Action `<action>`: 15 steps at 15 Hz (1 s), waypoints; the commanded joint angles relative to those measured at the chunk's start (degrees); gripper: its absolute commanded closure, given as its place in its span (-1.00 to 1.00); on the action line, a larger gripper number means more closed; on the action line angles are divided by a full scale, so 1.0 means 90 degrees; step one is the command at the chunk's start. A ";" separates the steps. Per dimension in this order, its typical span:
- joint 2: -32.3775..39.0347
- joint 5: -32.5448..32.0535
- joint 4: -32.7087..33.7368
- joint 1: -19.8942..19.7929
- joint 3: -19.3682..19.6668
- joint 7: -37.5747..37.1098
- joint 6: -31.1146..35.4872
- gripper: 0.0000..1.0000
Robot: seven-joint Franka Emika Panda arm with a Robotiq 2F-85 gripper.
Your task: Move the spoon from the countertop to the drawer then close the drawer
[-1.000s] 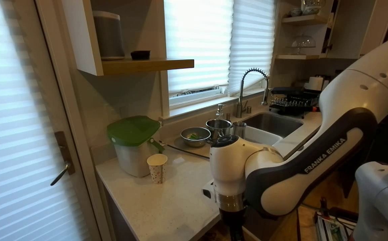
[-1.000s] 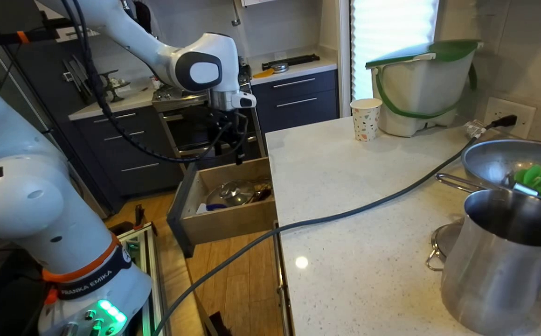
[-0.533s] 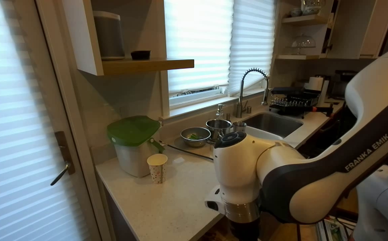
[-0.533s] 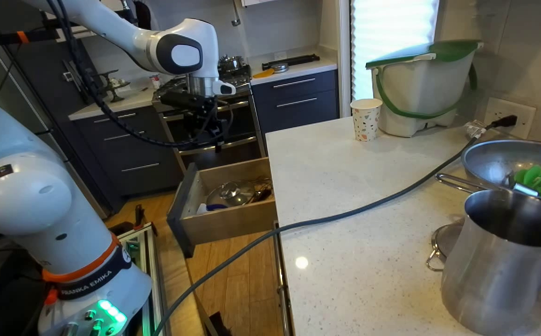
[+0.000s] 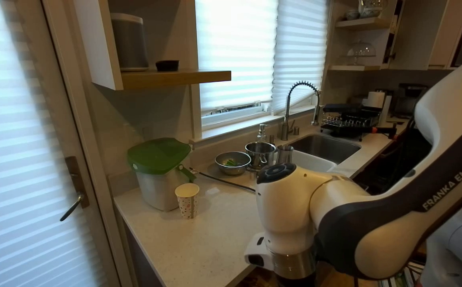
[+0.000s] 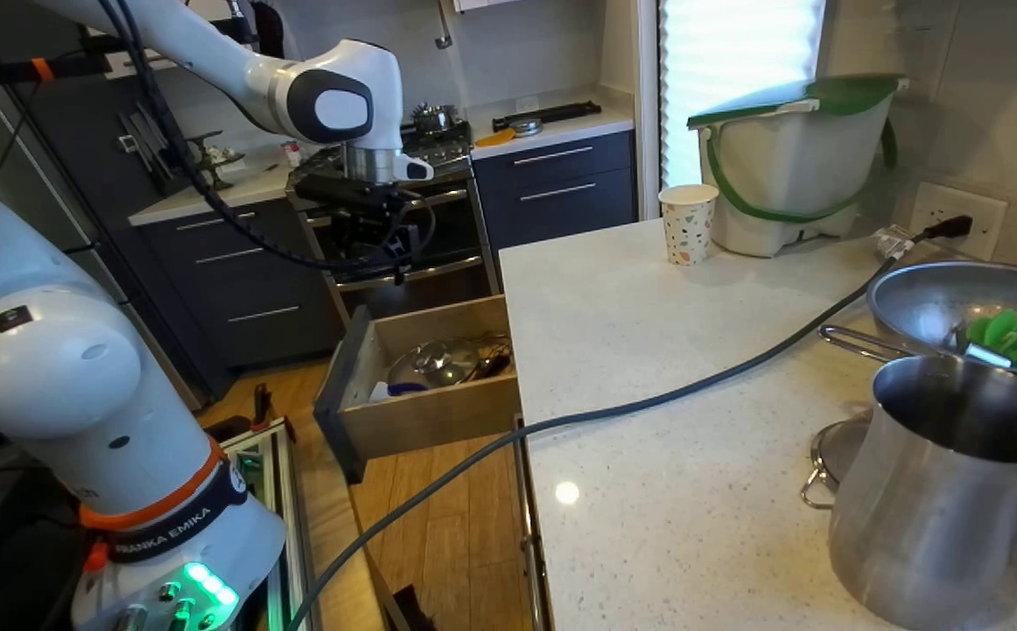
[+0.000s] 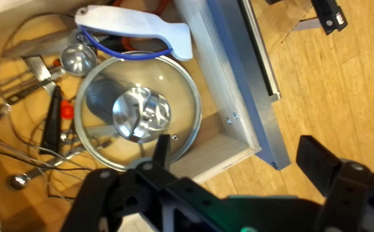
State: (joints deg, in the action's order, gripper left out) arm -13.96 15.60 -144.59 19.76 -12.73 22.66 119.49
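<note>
The tan wooden drawer (image 6: 438, 423) is pulled out beside the pale countertop (image 6: 640, 491). Its inner wall also shows in the wrist view (image 7: 211, 158). A small shiny spoon with a round bowl (image 7: 78, 59) lies among utensils inside the drawer in the wrist view; its handle is hard to make out. No spoon shows on the countertop (image 5: 211, 247). My gripper (image 7: 237, 148) is open, with nothing between its fingers. It is above the drawer's front corner; one finger (image 7: 162, 149) overlaps the drawer in view, the other (image 7: 316, 164) is over the floor.
The drawer holds a glass lid (image 7: 142, 116), a white-and-blue tool (image 7: 135, 25) and several utensils. A dark cable (image 6: 649, 403) crosses the countertop and hangs off its edge. A paper cup (image 6: 688, 230), bin (image 6: 789, 166), metal pitcher (image 6: 929, 508) and bowl (image 6: 929, 298) stand on the countertop.
The arm and gripper have moved away from the countertop, toward the drawer's front, and a little upward. The drawer has not moved.
</note>
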 commanded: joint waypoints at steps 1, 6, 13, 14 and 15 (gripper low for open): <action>-0.0071 0.0493 -0.0245 0.0502 -0.0215 0.0903 0.0201 -1.00; 0.0117 0.0300 -0.0369 0.0948 -0.0539 0.1972 0.0188 -1.00; 0.0533 -0.0534 -0.0588 0.0992 -0.1017 0.2084 0.0736 -1.00; 0.0611 -0.0716 -0.0642 0.0972 -0.1064 0.1991 0.0951 -1.00; 0.0694 -0.0909 -0.0684 0.0949 -0.1107 0.1813 0.1140 -1.00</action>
State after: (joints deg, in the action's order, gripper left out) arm -9.65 11.68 -149.18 28.71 -21.37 41.63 124.96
